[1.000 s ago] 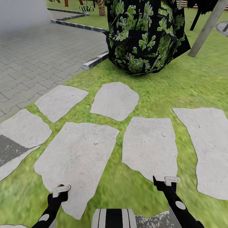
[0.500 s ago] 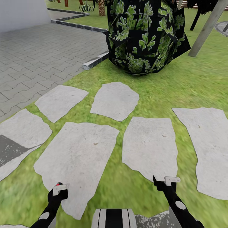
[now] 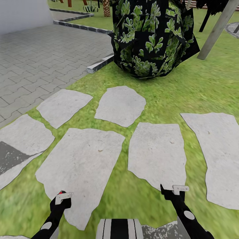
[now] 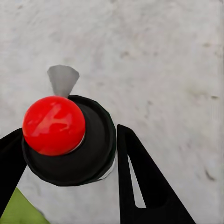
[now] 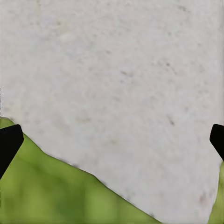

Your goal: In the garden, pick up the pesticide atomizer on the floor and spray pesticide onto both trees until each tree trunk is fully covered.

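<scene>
The pesticide atomizer (image 4: 95, 156) is a black round body with a red ball top and a grey nozzle. It sits between the two black fingers of my left gripper (image 4: 67, 144), which is shut on it. In the head view my left gripper (image 3: 61, 199) hangs low over a stepping stone, with the red tip of the atomizer (image 3: 61, 192) just showing. My right gripper (image 3: 174, 192) is open over stone and grass, and the right wrist view shows nothing inside the gripper (image 5: 112, 137). A pale, leaning tree trunk (image 3: 216, 30) rises from the lawn far ahead at the right.
Several flat grey stepping stones (image 3: 83, 159) lie in the grass (image 3: 166, 89) ahead. A broad-leaved dark bush (image 3: 151, 36) stands straight ahead. Grey brick paving (image 3: 39, 59) with a stone curb (image 3: 99, 63) borders the lawn on the left.
My left gripper with the atomizer has shifted very slightly to the left. Nothing else has moved.
</scene>
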`<state>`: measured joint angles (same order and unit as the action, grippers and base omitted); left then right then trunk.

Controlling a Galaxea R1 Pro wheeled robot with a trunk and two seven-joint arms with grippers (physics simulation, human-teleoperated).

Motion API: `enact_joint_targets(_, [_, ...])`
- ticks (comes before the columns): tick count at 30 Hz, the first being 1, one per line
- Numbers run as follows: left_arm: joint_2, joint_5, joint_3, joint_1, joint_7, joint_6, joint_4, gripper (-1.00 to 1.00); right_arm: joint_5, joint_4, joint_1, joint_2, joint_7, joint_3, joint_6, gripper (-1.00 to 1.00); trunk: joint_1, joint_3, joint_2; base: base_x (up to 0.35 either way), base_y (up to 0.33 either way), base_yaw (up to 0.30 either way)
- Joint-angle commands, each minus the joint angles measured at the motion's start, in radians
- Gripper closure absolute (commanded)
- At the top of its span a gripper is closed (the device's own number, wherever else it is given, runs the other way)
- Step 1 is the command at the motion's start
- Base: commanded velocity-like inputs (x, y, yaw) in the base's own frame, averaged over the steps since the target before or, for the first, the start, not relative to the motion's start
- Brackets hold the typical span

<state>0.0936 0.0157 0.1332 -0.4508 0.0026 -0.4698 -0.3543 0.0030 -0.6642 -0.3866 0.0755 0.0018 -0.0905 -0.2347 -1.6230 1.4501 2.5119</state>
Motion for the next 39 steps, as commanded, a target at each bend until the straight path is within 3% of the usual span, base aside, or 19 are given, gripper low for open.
enact_joint_targets(1, [0.000, 0.000, 0.000, 0.000, 0.000, 0.000, 0.000, 1.00, 0.000, 0.000, 0.000, 0.000, 0.000, 0.000, 0.000, -1.00, 0.000, 0.000, 0.000, 0.000, 0.000, 0.000])
enact_joint_targets(7, [0.000, 0.000, 0.000, 0.001, 0.000, -0.001, -0.001, 1.00, 0.000, 0.000, 0.000, 0.000, 0.000, 0.000, 0.000, -1.00, 0.000, 0.000, 0.000, 0.000, 0.000, 0.000])
enact_joint_targets(39, [-0.001, -0.011, -0.010, 0.002, -0.010, 0.038, -0.001, 1.00, 0.000, 0.035, 0.002, -0.007, -0.006, 0.001, -0.022, -1.00, 0.014, -0.124, -0.007, 0.000, 0.000, 0.000])
